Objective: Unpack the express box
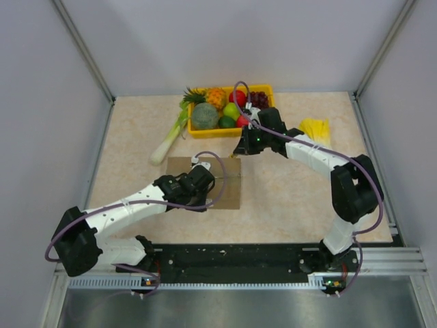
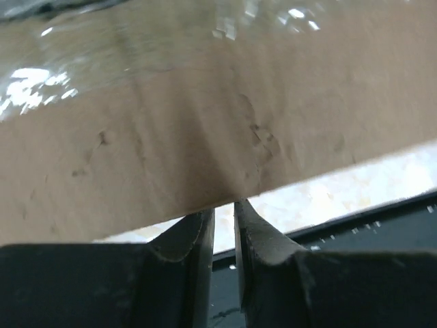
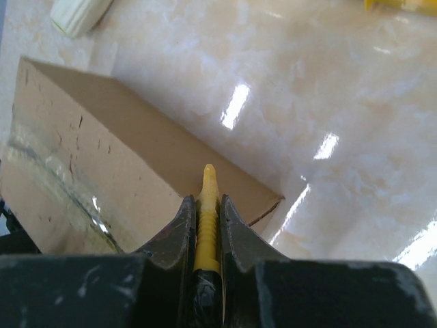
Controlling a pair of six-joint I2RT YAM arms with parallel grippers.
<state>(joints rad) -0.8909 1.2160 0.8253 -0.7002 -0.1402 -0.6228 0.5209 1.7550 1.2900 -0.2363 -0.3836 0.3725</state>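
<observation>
Yellow tool (image 3: 208,179) clamped in right gripper (image 3: 206,202), left gripper (image 2: 224,208) barely open

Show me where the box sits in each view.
Top: box mid-table, partly under the left arm.
Left wrist: box fills the upper frame, above the fingers.
Right wrist: box at lower left, behind the cutter.
Shared landmark: the beige table beside it.

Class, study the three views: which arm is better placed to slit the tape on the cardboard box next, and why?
Right. The right pincer is shut on a yellow cutter-like tool whose tip points at the express box. The left pincer, jaws narrowly parted at the box's edge, holds no tool.
</observation>
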